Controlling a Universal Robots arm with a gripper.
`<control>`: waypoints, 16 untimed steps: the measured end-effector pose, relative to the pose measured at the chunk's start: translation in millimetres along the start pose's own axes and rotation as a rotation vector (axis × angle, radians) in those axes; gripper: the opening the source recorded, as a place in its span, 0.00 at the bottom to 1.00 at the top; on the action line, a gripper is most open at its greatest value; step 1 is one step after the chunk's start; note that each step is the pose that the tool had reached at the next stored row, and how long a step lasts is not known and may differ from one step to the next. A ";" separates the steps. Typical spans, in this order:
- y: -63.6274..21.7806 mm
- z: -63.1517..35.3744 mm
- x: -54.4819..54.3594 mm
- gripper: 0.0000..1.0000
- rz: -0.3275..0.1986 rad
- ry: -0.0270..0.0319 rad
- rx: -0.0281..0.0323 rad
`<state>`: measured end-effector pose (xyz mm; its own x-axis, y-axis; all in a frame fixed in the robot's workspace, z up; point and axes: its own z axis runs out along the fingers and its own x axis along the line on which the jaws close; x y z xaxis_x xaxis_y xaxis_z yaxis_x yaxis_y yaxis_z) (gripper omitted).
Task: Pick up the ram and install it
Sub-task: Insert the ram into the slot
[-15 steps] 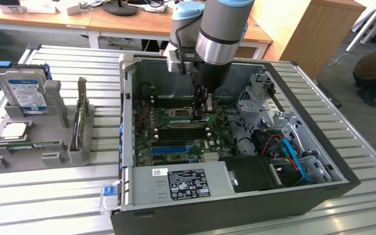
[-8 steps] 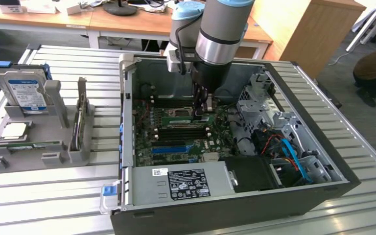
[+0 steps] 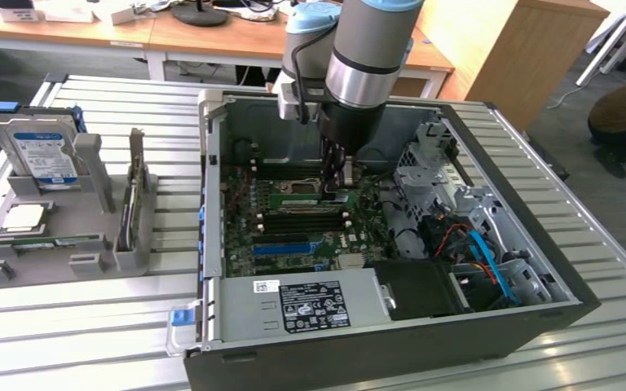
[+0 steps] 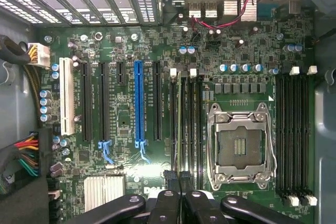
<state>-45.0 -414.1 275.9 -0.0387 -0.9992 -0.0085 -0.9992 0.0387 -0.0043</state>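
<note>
seems past the pick-up: clenched on the ram [image 4: 180, 124] with the fingers [image 4: 169, 182], pinching its thin upper edge from both sides. brought already inside the open computer case [image 3: 531, 314] on the slatted desk [image 3: 74, 350], and held low over the motherboard [image 4: 121, 129]. lined up along the bank of dark memory slots just beside the empty cpu socket [image 4: 239, 145], between that socket and the long blue slot [image 4: 138, 103], parallel to both. cannot tell whether seated in a slot or hanging just above it; no clear sign of end clips latched onto it. as a judgement: fetching and carrying finished, aligning done or nearly so, pressing home and letting go left.

shows edge-on from the wrist as a slim pale strip, straight and upright, running away from the fingers toward the white clips [image 4: 173, 71] at the slot ends. appears in the exterior view as a short green board, roughly level, beside the fingers under the arm [image 3: 357, 57]. partly covered by the grip; label not made out.
</note>
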 end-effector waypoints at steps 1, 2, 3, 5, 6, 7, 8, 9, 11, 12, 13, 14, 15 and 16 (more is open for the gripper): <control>0.0 0.2 0.0 0.12 0.000 -0.0001 0.0000; 0.0 0.7 0.0 0.12 0.000 -0.0005 0.0002; 0.0 1.2 0.0 0.12 0.000 -0.0004 0.0002; 0.0 2.6 0.0 0.12 0.000 -0.0001 0.0001; 0.0 3.7 0.0 0.12 0.000 -0.0002 0.0000; 0.0 4.6 0.0 0.12 0.000 0.0000 0.0000; 0.0 5.5 0.0 0.12 0.000 0.0002 0.0001; 0.0 6.4 0.0 0.12 0.000 0.0003 0.0000; 0.0 8.1 0.1 0.12 0.000 0.0004 0.0000; 0.1 8.9 0.1 0.12 0.000 0.0005 0.0000; 0.1 9.2 0.1 0.12 0.000 0.0008 0.0000; 0.1 9.2 0.1 0.12 0.000 0.0010 -0.0001; 0.1 9.2 0.1 0.12 0.000 0.0010 -0.0001; 0.1 9.2 0.1 0.12 0.000 0.0010 0.0000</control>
<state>-45.1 -414.2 266.7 -0.0390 -0.9992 -0.0075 -0.9992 0.0391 -0.0043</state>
